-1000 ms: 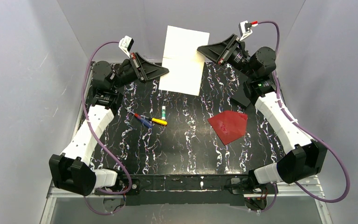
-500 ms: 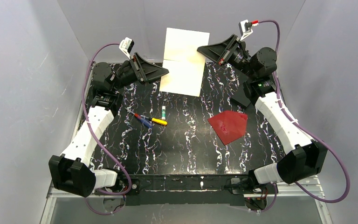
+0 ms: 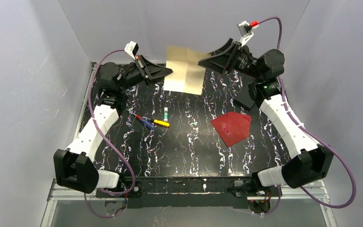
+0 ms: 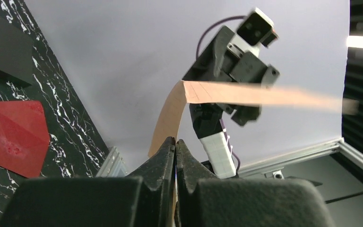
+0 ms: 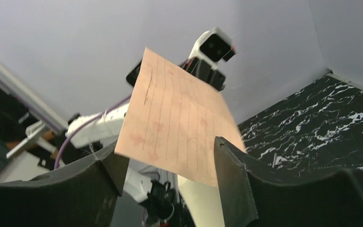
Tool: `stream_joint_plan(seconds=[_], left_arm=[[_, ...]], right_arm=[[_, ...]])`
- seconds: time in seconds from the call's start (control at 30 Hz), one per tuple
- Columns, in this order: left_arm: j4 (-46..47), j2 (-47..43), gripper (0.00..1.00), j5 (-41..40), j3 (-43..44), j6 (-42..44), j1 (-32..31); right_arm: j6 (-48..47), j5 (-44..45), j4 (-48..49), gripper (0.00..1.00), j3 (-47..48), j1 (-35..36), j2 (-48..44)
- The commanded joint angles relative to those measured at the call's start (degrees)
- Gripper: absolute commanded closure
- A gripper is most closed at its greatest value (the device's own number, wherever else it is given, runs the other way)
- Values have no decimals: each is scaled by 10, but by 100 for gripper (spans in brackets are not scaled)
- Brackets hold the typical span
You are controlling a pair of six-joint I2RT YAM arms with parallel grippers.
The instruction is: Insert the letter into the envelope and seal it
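We are noting the left end effector [image 3: 169, 72] alone pinching the letter [image 3: 185, 71] aloft over the far desk [image 3: 189, 142], right end effector [image 3: 202, 60] spread; it is risking sagging or slipping free.

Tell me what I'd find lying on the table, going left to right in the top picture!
blue-and-red screwdriver → yellow screwdriver → envelope
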Motion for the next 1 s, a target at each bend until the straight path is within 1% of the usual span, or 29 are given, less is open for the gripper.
stream_joint_plan(seconds=[0.0, 0.07, 0.17, 0.23, 0.27, 0.3, 0.33, 0.4, 0.43, 0.53, 0.6, 0.63, 0.67, 0.7, 0.73, 0.8, 0.87, 0.97], left_arm=[[13, 10, 100, -14, 4, -35, -1], [13, 17, 100, -14, 12, -40, -1], [14, 27, 100, -9, 29, -37, -2], [14, 30, 100, -8, 36, -27, -2], [14, 31, 100, -6, 37, -17, -2], [14, 30, 100, -2, 38, 2, -1], [13, 28, 100, 7, 37, 26, -1], [13, 17, 100, 37, 33, 80, -2], [13, 8, 100, 55, 30, 116, -2], [11, -31, 100, 79, 4, 201, -2], [8, -52, 100, 95, -5, 243, -2], [5, -58, 100, 101, -6, 259, -2], [2, -60, 100, 107, -4, 269, -2], [0, -59, 100, 117, -1, 272, -2], [0, -56, 100, 127, 6, 272, -2], [-1, -47, 100, 155, 23, 264, -2], [-1, -39, 100, 193, 42, 255, -2], [0, -33, 100, 229, 58, 242, -2]], right_arm=[[-69, -131, 6, 25, 1, 2, -27], [-80, -171, -12, 23, -5, 3, -28], [-144, -201, -100, 23, 1, 5, -34], [-219, -169, -200, 23, 18, 5, -43], [-255, -131, -252, 23, 35, 5, -49], [-272, -87, -288, 24, 49, 5, -53], [-276, -39, -303, 26, 61, 5, -57], [-253, 36, -296, 31, 74, 5, -65], [-238, 47, -279, 33, 72, 5, -66], [-194, 43, -216, 39, 62, 5, -63], [-211, 42, -233, 44, 67, 5, -56], [-232, 40, -258, 44, 74, 5, -52], [-252, 31, -276, 42, 82, 5, -48], [-266, 11, -289, 37, 90, 6, -44], [-278, -14, -304, 32, 97, 6, -39], [-300, -81, -339, 25, 114, 8, -31], [-306, -115, -342, 22, 112, 12, -33], [-308, -132, -334, 21, 99, 19, -44]])
